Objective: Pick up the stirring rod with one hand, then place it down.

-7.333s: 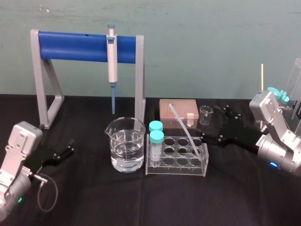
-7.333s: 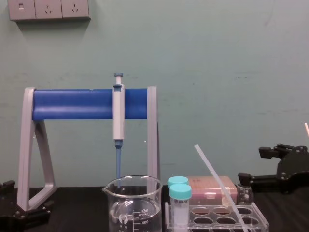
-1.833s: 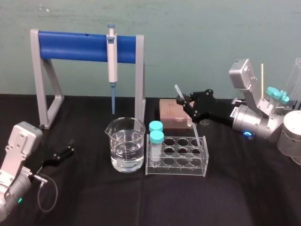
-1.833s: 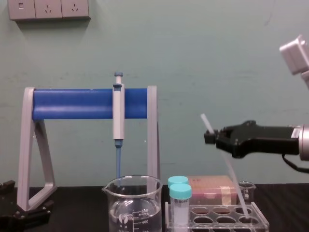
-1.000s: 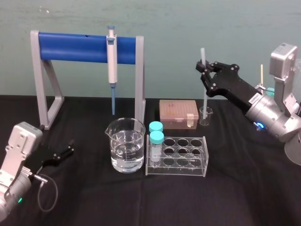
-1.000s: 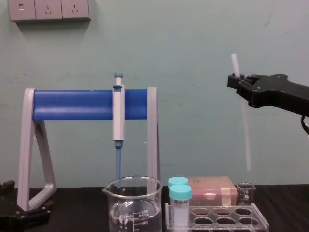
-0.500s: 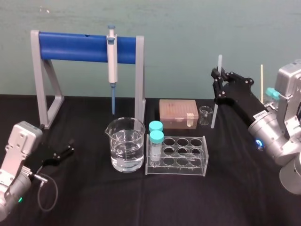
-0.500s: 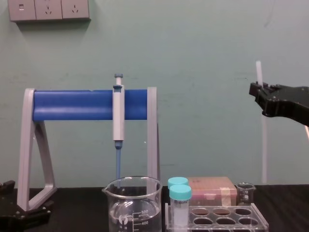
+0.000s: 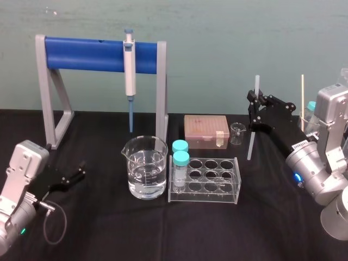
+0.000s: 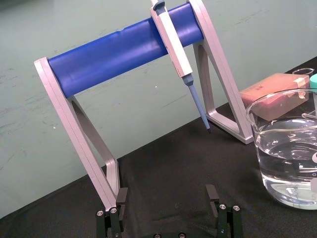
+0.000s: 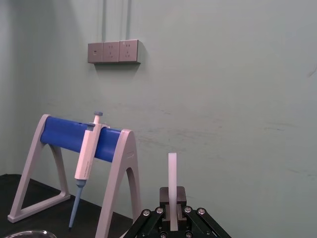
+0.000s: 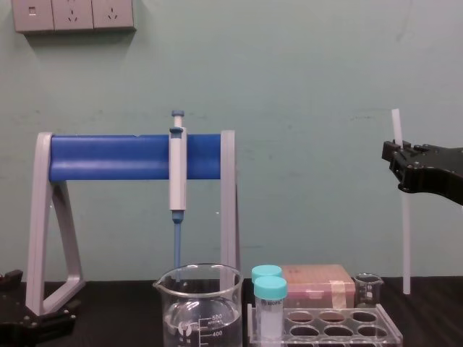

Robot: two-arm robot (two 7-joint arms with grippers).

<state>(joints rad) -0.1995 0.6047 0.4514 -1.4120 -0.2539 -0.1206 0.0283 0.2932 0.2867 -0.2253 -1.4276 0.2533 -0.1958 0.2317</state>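
The stirring rod [image 9: 251, 138] is a thin translucent white stick, held nearly upright to the right of the tube rack [image 9: 204, 179]. My right gripper [image 9: 254, 101] is shut on its upper part, with a short end sticking out above the fingers. In the chest view the stirring rod [image 12: 404, 238] hangs down from the right gripper [image 12: 397, 153] and its lower tip is close to the black table. The right wrist view shows the stirring rod [image 11: 172, 186] rising from between the shut jaws. My left gripper [image 9: 80, 171] rests open at the near left, its fingers [image 10: 212, 195] spread with nothing between them.
A grey stand with a blue bar [image 9: 89, 53] holds a pipette [image 9: 129, 70] at the back. A beaker of water [image 9: 144, 167] and two teal-capped tubes [image 9: 180, 163] stand mid-table. Behind the rack are a pink box [image 9: 205, 130] and a small glass beaker [image 9: 236, 133].
My right gripper has lifted the stirring rod out of the tube rack, where it was leaning, and now holds it to the right of the rack. The left arm has not moved.
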